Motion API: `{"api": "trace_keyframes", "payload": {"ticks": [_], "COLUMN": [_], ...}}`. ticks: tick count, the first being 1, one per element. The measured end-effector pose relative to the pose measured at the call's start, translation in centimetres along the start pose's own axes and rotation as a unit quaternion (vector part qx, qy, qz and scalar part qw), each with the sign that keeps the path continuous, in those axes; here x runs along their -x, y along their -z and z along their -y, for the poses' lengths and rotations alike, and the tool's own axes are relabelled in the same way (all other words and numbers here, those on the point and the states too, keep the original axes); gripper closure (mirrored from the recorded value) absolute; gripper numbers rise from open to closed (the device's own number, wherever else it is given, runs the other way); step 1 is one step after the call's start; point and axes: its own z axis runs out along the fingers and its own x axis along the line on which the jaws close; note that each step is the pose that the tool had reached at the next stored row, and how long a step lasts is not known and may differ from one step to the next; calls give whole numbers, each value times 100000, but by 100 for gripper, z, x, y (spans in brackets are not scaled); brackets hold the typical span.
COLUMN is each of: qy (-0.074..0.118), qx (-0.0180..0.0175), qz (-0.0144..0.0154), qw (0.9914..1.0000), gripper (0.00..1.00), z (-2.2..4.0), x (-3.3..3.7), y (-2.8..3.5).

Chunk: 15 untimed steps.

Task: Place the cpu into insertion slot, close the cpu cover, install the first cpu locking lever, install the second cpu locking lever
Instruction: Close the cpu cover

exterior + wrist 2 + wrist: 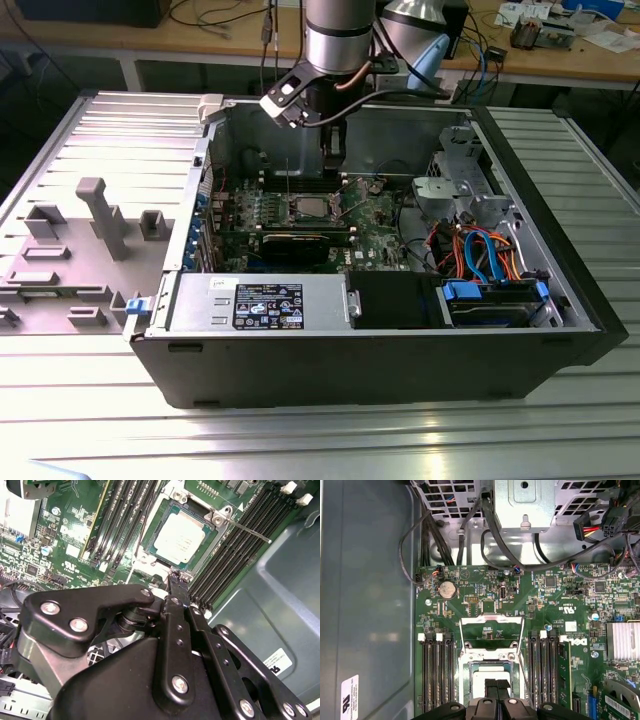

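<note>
The cpu (182,536) lies flat in the insertion slot (466,670), silver top up, its edges square to the metal rim. The cpu cover (492,620) stands swung up on its hinge, with its window frame clear of the chip. One locking lever (246,531) is released and angles out over the adjacent memory slots (117,525).

The gripper (176,582) hangs over the socket edge near the cover hinge. Its fingers (490,686) are pressed together and grip nothing. Contact between the tips and the rim cannot be confirmed; there is possibly a slight gap.

Memory slots flank the socket on both sides, and the bare case wall (280,595) lies beyond one bank. In the exterior view the arm (335,40) reaches in through the open top of the case (380,350), with the drive cage (460,190) toward the exterior view's right
</note>
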Motion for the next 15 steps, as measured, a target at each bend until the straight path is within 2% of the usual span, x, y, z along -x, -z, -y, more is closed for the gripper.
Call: {"api": "trace_keyframes", "payload": {"ticks": [2,8,9,11,15], "qy": [-11,-16,-18,-11,-9], "qx": [-12,-207,-382,-481,-1115], "qz": [27,24,28,33,40], "qw": [100000,100000,99999,99999,99994], "gripper": [89,89,89,89,89], "z": [-11,-144,-195,-221,-327], "x": [1,-1,-2,-1,-3], "y": [1,-6,-8,-8,-12]}}
